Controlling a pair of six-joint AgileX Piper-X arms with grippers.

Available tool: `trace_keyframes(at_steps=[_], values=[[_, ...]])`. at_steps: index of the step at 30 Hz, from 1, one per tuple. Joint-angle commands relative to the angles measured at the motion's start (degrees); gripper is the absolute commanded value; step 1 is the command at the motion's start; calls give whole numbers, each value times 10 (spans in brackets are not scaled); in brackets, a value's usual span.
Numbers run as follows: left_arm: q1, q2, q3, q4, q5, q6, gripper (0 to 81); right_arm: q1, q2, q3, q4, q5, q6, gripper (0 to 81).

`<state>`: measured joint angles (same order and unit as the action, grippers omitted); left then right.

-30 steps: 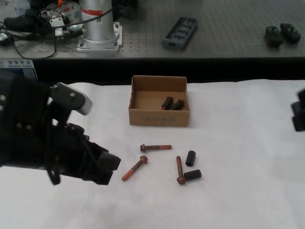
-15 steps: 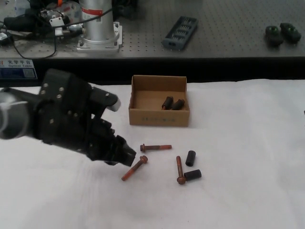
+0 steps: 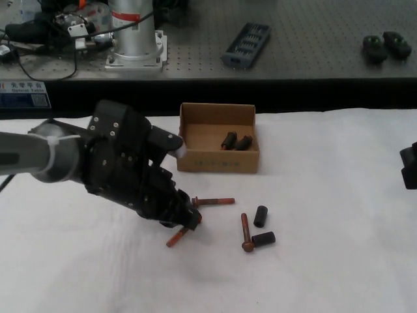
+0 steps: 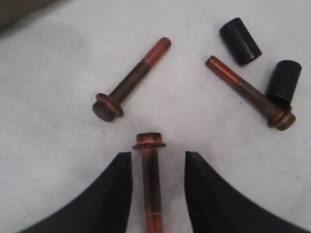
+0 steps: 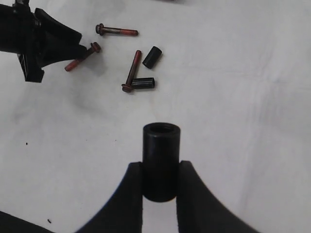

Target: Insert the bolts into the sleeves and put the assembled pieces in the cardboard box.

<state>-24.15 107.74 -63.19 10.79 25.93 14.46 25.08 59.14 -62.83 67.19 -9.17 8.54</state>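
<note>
My left gripper (image 4: 156,159) is open and low over the white cloth, its fingers either side of a copper bolt (image 4: 151,184) without touching it. Two more bolts (image 4: 131,82) (image 4: 250,92) and two loose black sleeves (image 4: 240,41) (image 4: 283,82) lie just beyond. In the high view the left arm (image 3: 124,169) covers part of that bolt (image 3: 177,237). My right gripper (image 5: 161,171) is shut on an upright black sleeve (image 5: 161,141), held above the cloth to the right; the arm (image 3: 409,167) sits at the right edge. The cardboard box (image 3: 218,162) holds two dark assembled pieces (image 3: 229,140) (image 3: 243,143).
Behind the cloth runs a perforated metal bench with a silver post base (image 3: 135,39), a dark rack (image 3: 246,43), cables and two dark parts (image 3: 386,45). White cloth (image 3: 326,261) stretches bare to the front and right of the bolts.
The left arm has swung right and down from the near left, bringing its gripper onto the leftmost bolt. The right arm shows again at the right edge.
</note>
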Motion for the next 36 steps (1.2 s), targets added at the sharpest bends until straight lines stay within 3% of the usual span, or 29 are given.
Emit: trace_keyframes(at_steps=[1,25,28,33,36], values=[[-9,9,-7,14,1,12,266,-2,2,-2,-8,-8,-9,29],[-23,59,-7,11,-60,66,263,-2,2,-2,-8,-8,-9,29],[-24,60,-9,11,-62,66,204,-2,2,-2,-8,-8,-9,29],[-25,60,-9,11,-62,66,8,-2,2,-2,-8,-8,-9,29],[-27,55,-9,16,-48,51,6,-2,2,-2,-8,-8,-9,29]])
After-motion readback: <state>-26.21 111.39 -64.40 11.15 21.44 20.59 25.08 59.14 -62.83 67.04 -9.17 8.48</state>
